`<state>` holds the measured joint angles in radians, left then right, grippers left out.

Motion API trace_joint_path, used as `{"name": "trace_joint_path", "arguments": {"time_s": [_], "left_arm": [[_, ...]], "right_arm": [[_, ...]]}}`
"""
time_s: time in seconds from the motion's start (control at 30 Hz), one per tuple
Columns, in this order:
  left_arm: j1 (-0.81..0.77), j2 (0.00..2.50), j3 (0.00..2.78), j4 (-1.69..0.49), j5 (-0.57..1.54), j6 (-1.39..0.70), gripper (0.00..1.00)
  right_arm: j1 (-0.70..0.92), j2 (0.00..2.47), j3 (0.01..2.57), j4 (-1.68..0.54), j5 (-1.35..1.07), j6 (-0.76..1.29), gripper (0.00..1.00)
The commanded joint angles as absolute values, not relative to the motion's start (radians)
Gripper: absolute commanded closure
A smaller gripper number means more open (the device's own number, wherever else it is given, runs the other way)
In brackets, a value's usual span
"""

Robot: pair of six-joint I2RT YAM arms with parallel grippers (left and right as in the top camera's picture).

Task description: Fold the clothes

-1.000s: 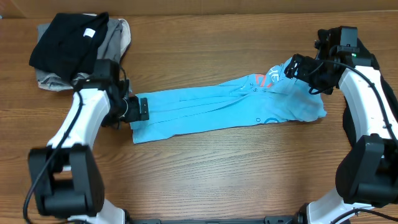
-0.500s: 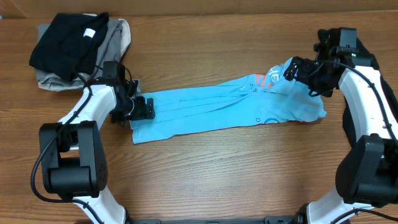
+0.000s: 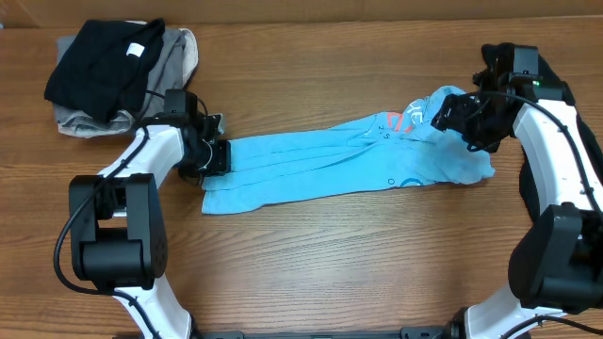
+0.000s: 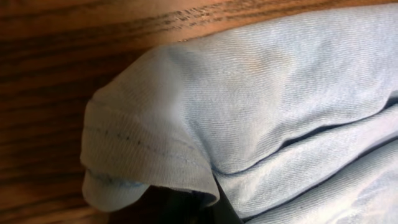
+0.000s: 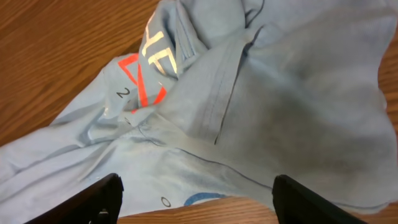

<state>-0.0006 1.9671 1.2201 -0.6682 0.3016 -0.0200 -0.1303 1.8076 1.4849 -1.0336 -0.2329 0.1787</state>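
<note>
Light blue T-shirt (image 3: 339, 165) lies on the surface (image 3: 330, 273) as a long rumpled band across the middle of the overhead frame. Its long axis runs left to right, rising slightly toward the right. The printed end is at right.

Left hand (image 3: 215, 155) sits at the band's left end, touching the hem. In the left wrist view the cloth fills much of the frame and its stitched hem (image 4: 143, 152) drapes over a dark part at the bottom edge. This hand is clamped on the cloth.

Right hand (image 3: 454, 111) is over the upper right end, beside the red and white print (image 5: 149, 74). Its fingers (image 5: 99, 199) are spread wide with nothing between them, above the cloth.

Each arm is nearest its own end of the band, elbows out toward the frame's sides. Judgement: the next fold turns on bringing one end along the long axis toward the other.

Black garment (image 3: 104, 61) lies on a grey garment (image 3: 179, 52) at upper left, well apart from the shirt.
</note>
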Motion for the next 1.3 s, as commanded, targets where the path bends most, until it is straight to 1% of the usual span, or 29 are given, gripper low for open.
{"name": "trace_joint_path", "arguments": {"time_s": [0.0,0.03,0.1,0.2,0.3,0.33,0.57,0.77,1.0,1.27], "left_arm": [[-0.009,2.032,1.195,-0.699,0.276,-0.058,0.96],[-0.001,2.03,1.208,-0.722,0.273,-0.061,0.96],[0.019,2.027,1.256,-0.794,0.262,-0.061,0.96],[0.053,2.019,1.38,-0.955,0.232,-0.06,0.96],[0.081,2.012,1.531,-1.114,0.201,-0.057,0.96],[0.086,2.012,1.579,-1.155,0.2,-0.044,0.96],[0.088,2.012,1.897,-1.374,0.193,0.028,0.96],[0.083,2.012,2.028,-1.455,0.146,0.059,0.96],[0.051,2.015,2.056,-1.461,0.146,0.06,0.96],[-0.088,2.038,2.055,-1.385,0.146,0.021,0.96]], "right_arm": [[-0.132,1.799,1.508,-1.036,-0.252,0.175,0.29],[-0.132,1.799,1.508,-1.038,-0.26,0.175,0.33],[-0.132,1.799,1.508,-1.043,-0.279,0.175,0.44],[-0.132,1.799,1.508,-1.046,-0.297,0.174,0.65],[-0.132,1.799,1.506,-1.045,-0.297,0.166,0.92],[-0.132,1.8,1.505,-1.043,-0.297,0.152,0.96],[-0.125,1.813,1.49,-0.984,-0.31,0.126,0.96],[-0.108,1.869,1.486,-0.955,-0.318,0.128,0.96],[-0.106,1.921,1.478,-0.95,-0.388,0.13,0.96],[-0.106,1.92,1.478,-0.948,-0.388,0.13,0.96]]}}
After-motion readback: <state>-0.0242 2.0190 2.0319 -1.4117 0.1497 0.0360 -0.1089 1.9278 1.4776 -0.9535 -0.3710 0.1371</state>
